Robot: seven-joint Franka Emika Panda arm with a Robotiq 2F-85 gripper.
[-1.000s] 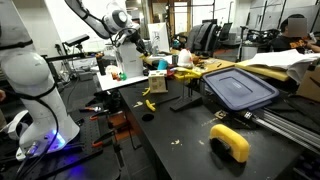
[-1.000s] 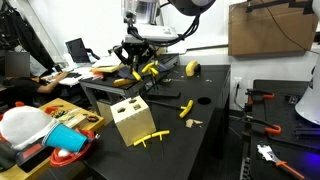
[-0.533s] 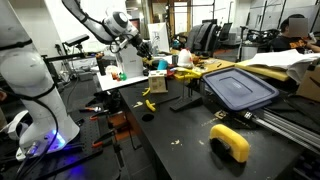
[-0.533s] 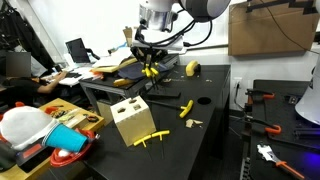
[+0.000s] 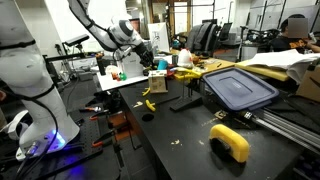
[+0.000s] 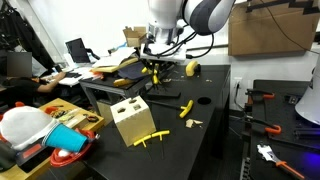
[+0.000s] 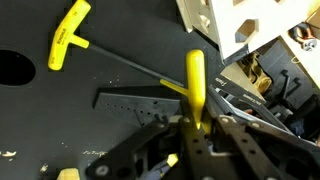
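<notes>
Wrist view shows the gripper [image 7: 197,128] clamped on a yellow tool handle [image 7: 195,85]. Its fingers are pressed onto the lower end, and the handle stands out of them toward the top of the frame. Beneath it lies the black tabletop [image 7: 40,120]. A yellow T-handle key [image 7: 70,45] lies flat on that surface, its thin dark shaft running toward the yellow tool handle and passing behind it. A black bracket [image 7: 130,103] lies just beside that shaft. A cream box [image 7: 230,25] with cut-outs fills the upper right corner. In an exterior view the arm hangs over the table with the yellow tool handle [image 6: 152,70] held up above the surface. The cream box [image 6: 130,120] stands nearer the table's edge, and 2 more yellow keys lie in front of it. In an exterior view a grey-blue lid [image 5: 238,88] sits farther along the table.
</notes>
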